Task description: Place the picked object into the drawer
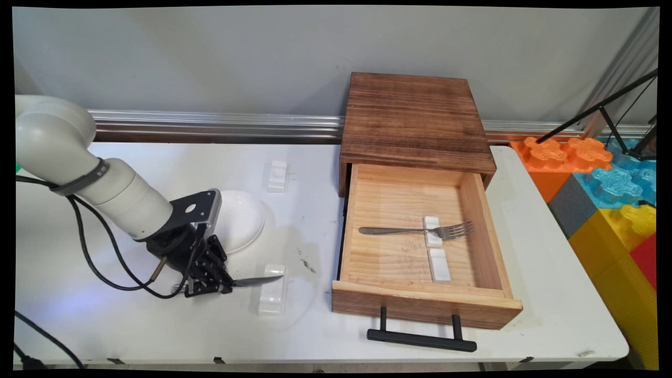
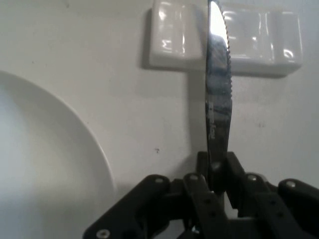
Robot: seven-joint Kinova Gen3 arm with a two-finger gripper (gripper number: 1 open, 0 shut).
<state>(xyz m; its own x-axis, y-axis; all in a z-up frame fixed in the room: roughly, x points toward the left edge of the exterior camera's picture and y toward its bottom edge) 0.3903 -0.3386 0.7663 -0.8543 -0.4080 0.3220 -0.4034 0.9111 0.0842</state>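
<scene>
- At the near right of the table (image 1: pixel 551 294), a black bar handle (image 1: pixel 421 339) is seen on the front of an open wooden drawer (image 1: pixel 426 307), which is pulled out toward the camera.
- At the near left, a white rectangular rest (image 1: pixel 272 296) lies on the table, close to the drawer's front corner.
- The claw (image 1: pixel 227 284) is held low over the table, just left of that rest, and is clamped on the handle end of a knife (image 1: pixel 257 281).
- In the hand view, the knife (image 2: pixel 218 99) is seen gripped between the two black fingers (image 2: pixel 238 179), with its serrated blade reaching across the rest (image 2: pixel 259 40).
- A white plate (image 1: pixel 240 220) lies just behind the claw; its rim is seen at the left of the hand view (image 2: pixel 60 169).
- Inside the drawer, a fork (image 1: pixel 420 230) is laid across a small white rest (image 1: pixel 432 231), with a second white rest (image 1: pixel 439 264) lying just in front of it.
- Farther back on the table, another white rest (image 1: pixel 277 176) lies alone, beyond the plate.
- Behind the drawer, the dark wooden cabinet (image 1: pixel 415 118) is set against the wall.
</scene>
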